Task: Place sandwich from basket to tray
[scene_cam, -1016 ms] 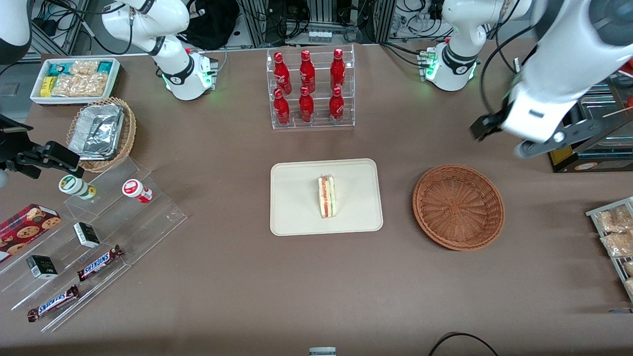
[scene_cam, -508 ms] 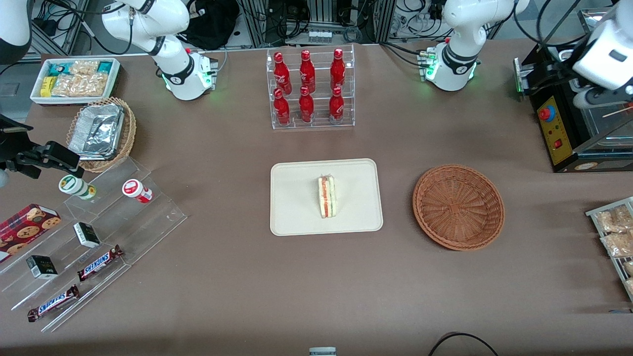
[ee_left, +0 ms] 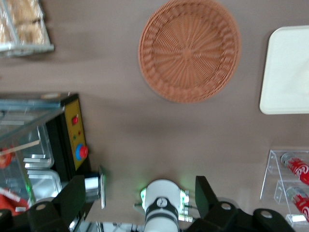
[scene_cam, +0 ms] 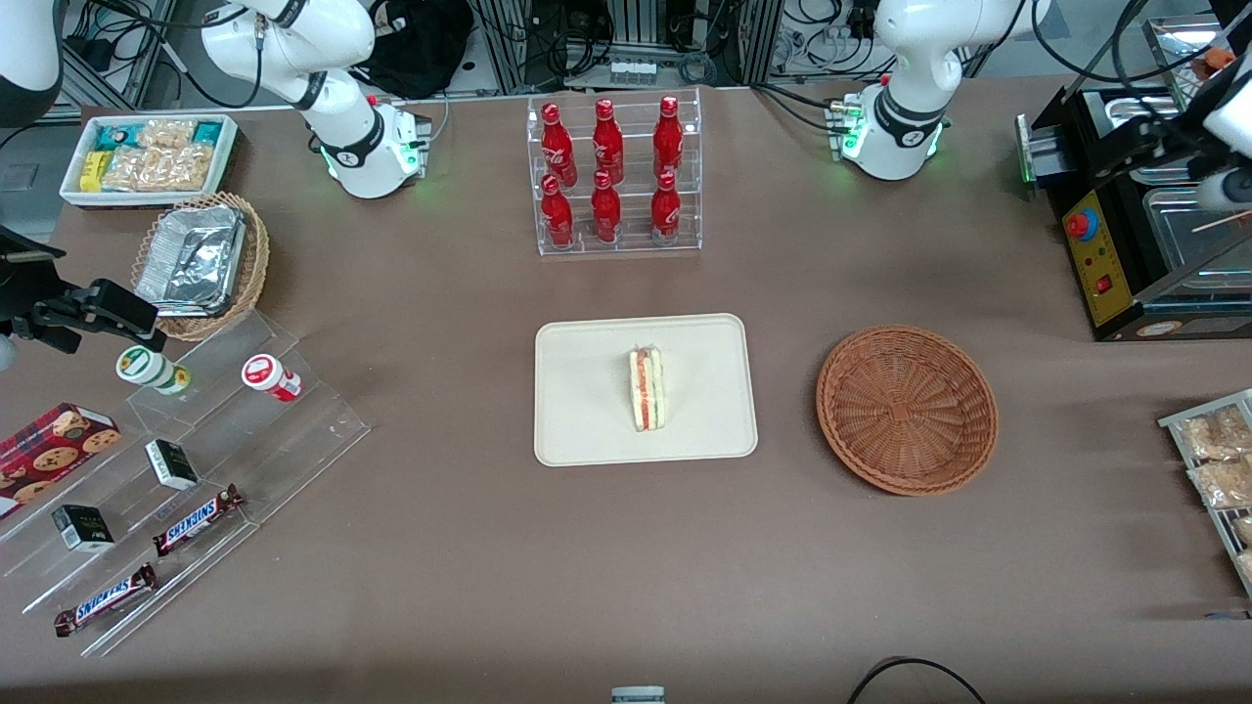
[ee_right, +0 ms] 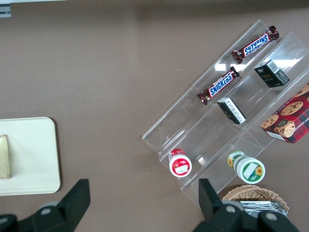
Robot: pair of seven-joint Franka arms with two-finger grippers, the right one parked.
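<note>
Since a second ago the left arm has swung away from above the basket toward the working arm's end of the table, and much of its gripper now shows near the frame edge, above the black machine. In the wrist view its two dark fingers stand wide apart with nothing between them. The sandwich lies on the cream tray, near the tray's middle, its red and green filling edge up. The reddish-brown basket sits beside the tray, toward the working arm's end, and holds nothing. Farther from the front camera than the tray, a clear rack holds six red bottles. At the parked arm's end, a tan wicker basket holds foil trays and a white bin holds snack packets. The wrist view cuts off most of the tray, hiding the sandwich.
</note>
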